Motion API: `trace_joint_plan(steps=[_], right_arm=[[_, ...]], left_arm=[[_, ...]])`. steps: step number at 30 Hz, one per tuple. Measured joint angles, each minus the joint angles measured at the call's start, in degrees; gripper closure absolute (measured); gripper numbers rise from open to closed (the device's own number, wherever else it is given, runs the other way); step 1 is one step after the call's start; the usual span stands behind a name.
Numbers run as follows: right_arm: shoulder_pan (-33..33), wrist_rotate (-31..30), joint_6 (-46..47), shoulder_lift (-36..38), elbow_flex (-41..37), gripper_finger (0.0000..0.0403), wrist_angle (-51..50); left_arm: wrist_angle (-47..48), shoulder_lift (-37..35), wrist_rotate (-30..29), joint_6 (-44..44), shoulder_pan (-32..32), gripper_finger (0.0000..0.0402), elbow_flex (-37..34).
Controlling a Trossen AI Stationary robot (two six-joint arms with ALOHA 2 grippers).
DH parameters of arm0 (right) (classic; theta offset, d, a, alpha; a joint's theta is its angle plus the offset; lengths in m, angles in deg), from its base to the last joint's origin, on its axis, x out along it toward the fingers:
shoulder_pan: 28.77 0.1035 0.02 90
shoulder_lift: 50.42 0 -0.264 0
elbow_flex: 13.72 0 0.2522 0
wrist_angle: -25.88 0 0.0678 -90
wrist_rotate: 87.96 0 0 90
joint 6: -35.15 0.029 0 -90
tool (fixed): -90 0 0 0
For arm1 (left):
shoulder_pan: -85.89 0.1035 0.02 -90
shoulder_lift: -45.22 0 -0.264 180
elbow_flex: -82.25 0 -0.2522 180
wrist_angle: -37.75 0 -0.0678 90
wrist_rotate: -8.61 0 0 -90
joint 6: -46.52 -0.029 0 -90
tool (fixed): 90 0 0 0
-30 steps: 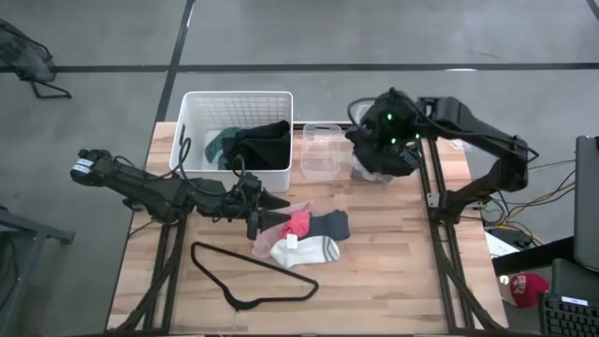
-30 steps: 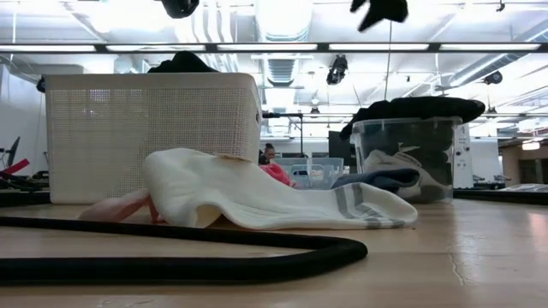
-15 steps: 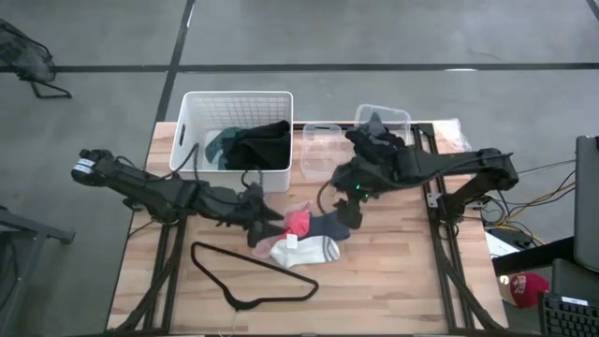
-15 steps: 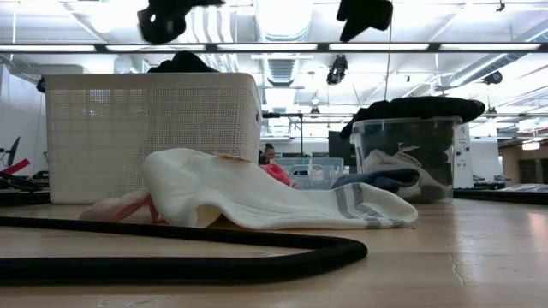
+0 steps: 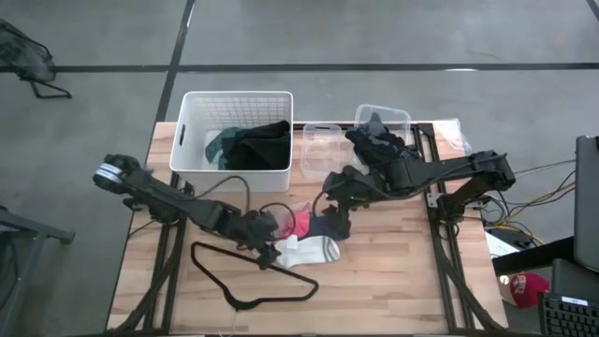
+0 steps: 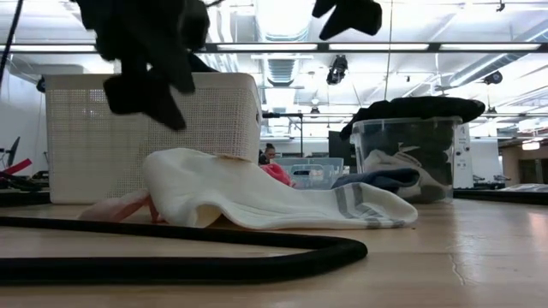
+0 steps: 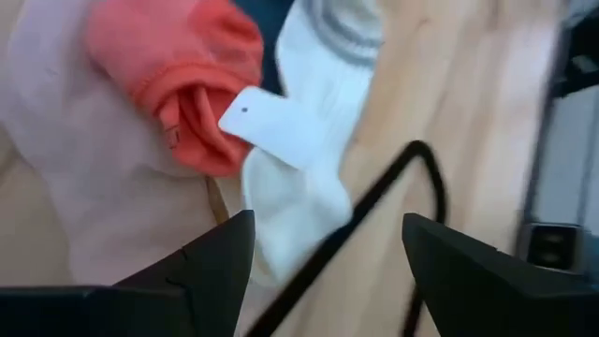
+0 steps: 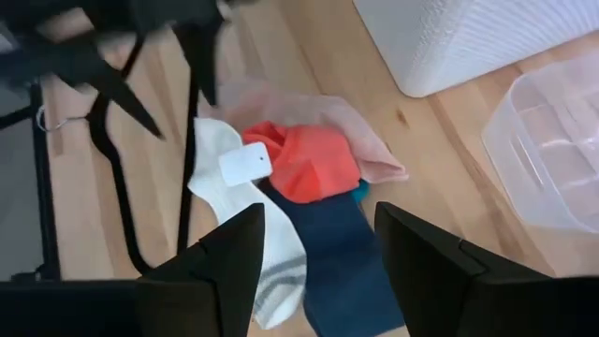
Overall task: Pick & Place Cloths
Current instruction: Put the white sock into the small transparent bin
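A small pile of cloths lies mid-table: a pink cloth [image 5: 281, 218], a red sock [image 5: 299, 223], a dark blue sock [image 5: 325, 227] and a white sock [image 5: 315, 250] with a paper tag [image 7: 267, 120]. My left gripper [image 5: 274, 251] hovers open just above the white sock [image 6: 257, 197] and pink cloth; its fingers stand apart in the left wrist view [image 7: 328, 225]. My right gripper [image 5: 339, 225] is open above the blue sock's far-right side, facing the pile [image 8: 320, 211]. Both are empty.
A black wire hanger [image 5: 253, 277] lies near the front edge, beside the white sock. A white basket [image 5: 192, 140] with black and teal clothes stands at the back left. Two clear bins [image 5: 321, 150], one holding black clothes [image 5: 379, 131], stand at the back right.
My right gripper has come from above the clear bin toward the table's near-left, still high over the pile. My left gripper has gone toward the near edge and lower, from beside the pink cloth to over the white sock. The cloths have stayed in place.
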Motion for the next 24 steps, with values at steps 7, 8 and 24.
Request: trace_joint_plan(steps=[7,8,24], right_arm=[[0.0,0.0,0.4,0.0,0.0,0.0216,3.5],[0.0,0.0,0.7,0.0,0.0,0.0218,3.9],[0.1,0.0,2.6,0.1,-0.2,0.0264,6.4]], left_arm=[[-1.0,7.5,-2.4,0.8,0.0,0.0126,0.0],[-0.9,8.4,-2.8,0.9,0.0,0.0126,0.0],[-5.9,6.2,-1.6,0.0,0.1,0.0385,0.1]])
